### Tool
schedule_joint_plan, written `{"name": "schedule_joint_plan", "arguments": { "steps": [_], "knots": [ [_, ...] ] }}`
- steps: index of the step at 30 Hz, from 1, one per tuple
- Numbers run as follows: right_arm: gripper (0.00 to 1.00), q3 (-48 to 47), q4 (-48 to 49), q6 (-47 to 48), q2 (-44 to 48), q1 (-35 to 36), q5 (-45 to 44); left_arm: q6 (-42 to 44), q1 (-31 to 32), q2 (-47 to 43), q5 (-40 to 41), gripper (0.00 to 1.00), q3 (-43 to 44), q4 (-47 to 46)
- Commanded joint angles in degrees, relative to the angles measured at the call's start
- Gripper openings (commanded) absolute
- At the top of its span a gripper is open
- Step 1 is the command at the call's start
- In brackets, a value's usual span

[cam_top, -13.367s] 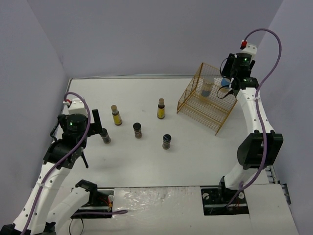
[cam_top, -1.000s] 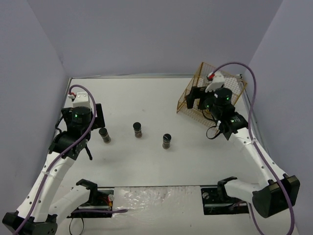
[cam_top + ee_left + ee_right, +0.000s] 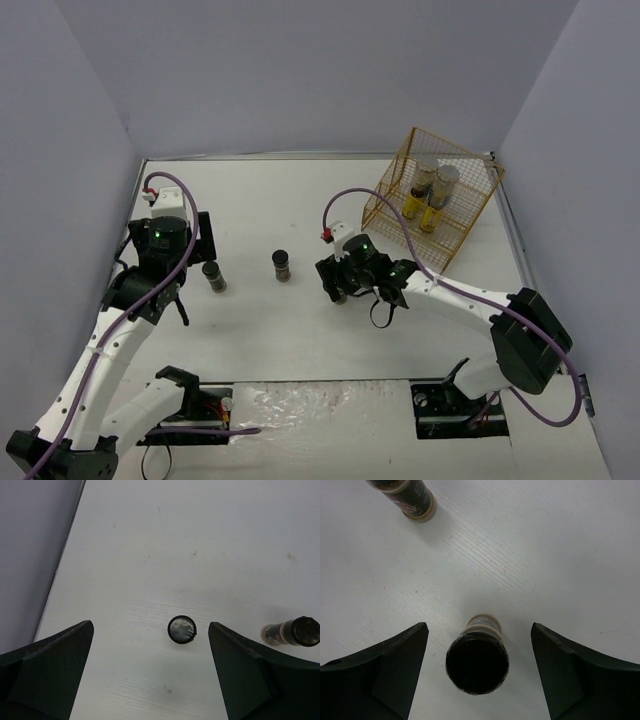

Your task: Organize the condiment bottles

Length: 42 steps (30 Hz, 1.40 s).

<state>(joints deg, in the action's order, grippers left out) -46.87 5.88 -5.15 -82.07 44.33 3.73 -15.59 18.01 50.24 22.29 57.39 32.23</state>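
**Claws open over two dark jars, four jars in rack**

On the left of the top view, the left claw (image 3: 150, 627) hangs with its fingers wide apart. The left dark jar (image 3: 181, 629) stands upright on the tabletop (image 3: 200, 540) between them, touching neither. The middle dark jar (image 3: 295, 631) stands at the right edge of that wrist view, outside the fingers.

At the centre of the top view, the right claw (image 3: 479, 626) is also spread. The right dark jar (image 3: 477, 664) stands between its fingers, low in its wrist view, and clear of both.

In the upper right of the top view, the rack (image 3: 452, 245) holds four jars. Two pale jars (image 3: 428, 168) with silver lids stand behind, and two yellow jars (image 3: 414, 203) stand in front of them.
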Motion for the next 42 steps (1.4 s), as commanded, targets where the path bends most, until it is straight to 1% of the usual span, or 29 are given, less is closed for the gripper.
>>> {"name": "schedule_joint_plan", "arguments": {
  "steps": [1,3,6,10,11,14,16,19,25,27,32,42],
  "knots": [
    [0.65,0.39,2.35,-1.30,2.03,0.23,-3.35,0.30,-0.35,-0.14,-0.17,0.97,1.06,-3.36],
    [0.52,0.23,1.55,-1.49,2.08,0.17,-4.94,0.30,-0.35,-0.21,-0.23,0.97,1.06,-3.31],
    [0.38,0.01,0.98,-1.53,2.83,0.14,-6.76,0.30,-0.35,-0.23,-0.23,0.97,1.06,-3.47],
    [0.28,-3.81,-0.32,-2.06,5.17,-0.12,-8.96,0.30,-0.43,-0.23,-0.31,0.97,1.06,-3.40],
    [0.26,-4.94,-1.36,-2.23,5.50,-0.21,-11.04,0.30,-0.35,-0.23,-0.31,0.97,1.06,-3.40],
    [0.24,-10.78,-3.69,-3.26,5.54,-1.45,-15.94,0.30,-0.36,-0.22,-0.39,0.97,1.06,-3.40],
    [0.22,-14.89,-5.05,-4.22,4.92,-3.57,-18.43,0.30,-0.35,-0.35,-0.30,0.97,1.05,-3.40],
    [0.20,-19.75,-5.36,-6.26,3.80,-7.65,-19.36,0.32,-0.35,-0.62,-0.19,0.97,0.96,-3.40],
    [0.19,-25.41,-5.22,-7.37,0.40,-15.49,-21.81,0.39,-0.37,-0.98,-0.27,0.97,0.82,-3.40],
    [0.19,-27.30,-5.15,-7.63,-1.52,-17.50,-21.31,0.30,-0.26,-1.10,-0.42,0.97,0.80,-3.39],
    [0.18,-29.14,-4.13,-8.12,-4.58,-21.90,-20.53,0.21,-0.17,-1.19,-0.84,0.97,0.80,-3.40],
    [0.19,-29.46,-2.50,-8.82,-11.69,-24.42,-20.32,0.30,-0.19,-1.46,-0.60,0.97,0.80,-3.38]
  ]
}}
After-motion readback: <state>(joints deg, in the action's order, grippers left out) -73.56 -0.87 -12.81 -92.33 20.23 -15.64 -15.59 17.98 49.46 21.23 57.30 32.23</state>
